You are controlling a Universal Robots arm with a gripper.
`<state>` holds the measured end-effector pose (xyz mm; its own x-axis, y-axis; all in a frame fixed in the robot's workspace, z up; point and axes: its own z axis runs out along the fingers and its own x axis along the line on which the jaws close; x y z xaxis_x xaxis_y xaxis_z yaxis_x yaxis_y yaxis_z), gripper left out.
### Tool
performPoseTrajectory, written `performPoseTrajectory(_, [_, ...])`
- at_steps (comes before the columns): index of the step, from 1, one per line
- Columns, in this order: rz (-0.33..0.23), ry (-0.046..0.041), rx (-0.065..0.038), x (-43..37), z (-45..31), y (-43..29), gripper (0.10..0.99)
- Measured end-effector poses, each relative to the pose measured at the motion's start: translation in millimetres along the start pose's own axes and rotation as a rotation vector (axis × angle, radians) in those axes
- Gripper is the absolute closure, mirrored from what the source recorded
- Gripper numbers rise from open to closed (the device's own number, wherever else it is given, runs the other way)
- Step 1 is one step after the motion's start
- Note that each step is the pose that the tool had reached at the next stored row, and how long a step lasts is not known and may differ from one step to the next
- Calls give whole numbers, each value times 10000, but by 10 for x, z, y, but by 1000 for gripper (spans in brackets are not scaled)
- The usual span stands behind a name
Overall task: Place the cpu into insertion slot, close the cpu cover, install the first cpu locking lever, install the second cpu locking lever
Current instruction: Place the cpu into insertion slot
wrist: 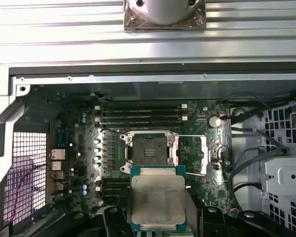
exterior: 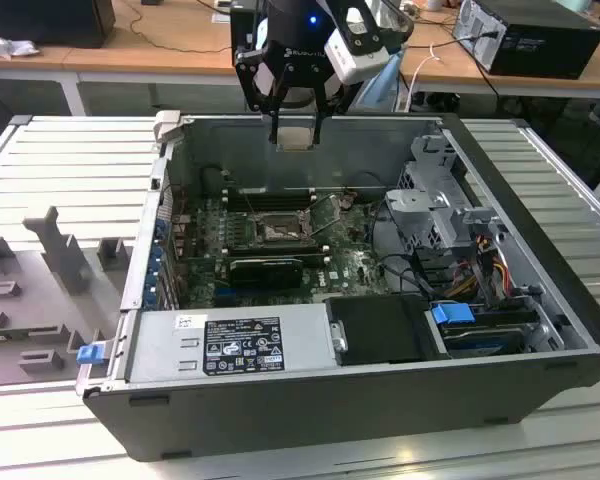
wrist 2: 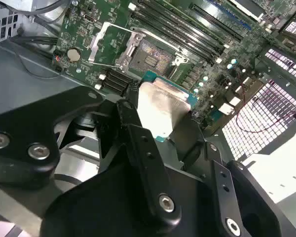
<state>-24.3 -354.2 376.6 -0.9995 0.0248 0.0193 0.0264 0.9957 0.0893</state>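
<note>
The cpu (wrist: pixel 157 196), a flat square chip with a pale silver face and green edge, is held in my gripper (wrist: pixel 157 219), which is shut on its sides. In the exterior view the gripper (exterior: pixel 295 122) hangs with the cpu (exterior: pixel 294 137) over the inside of the open computer case, well above the board. The insertion slot (wrist: pixel 149 149) lies uncovered on the green motherboard, its dark centre exposed, close beside the cpu in both wrist views. The cpu cover (wrist: pixel 192 154), a thin silvery frame, is swung open beside the slot (wrist 2: pixel 149 53), as the second wrist view shows (wrist 2: pixel 112 42).
Long black RAM slots (wrist: pixel 143 114) run beside the socket. A silver power supply (exterior: pixel 235 343) fills the case's near side, and a drive cage (exterior: pixel 435 215) with cables stands at the exterior view's right. Grey fixtures (exterior: pixel 60 255) sit on the slatted table at the left.
</note>
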Motion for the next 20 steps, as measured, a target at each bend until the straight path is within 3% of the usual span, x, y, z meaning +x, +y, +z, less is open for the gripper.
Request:
performPoseTrajectory(3, [164,-14,-3,0,0,0,561])
performPoseTrajectory(10, [1244,-111,-23,0,2,0,561])
performPoseTrajectory(15, [1404,-123,-27,0,28,-5,561])
performPoseTrajectory(20, [1429,-81,-21,-1,42,-7,561])
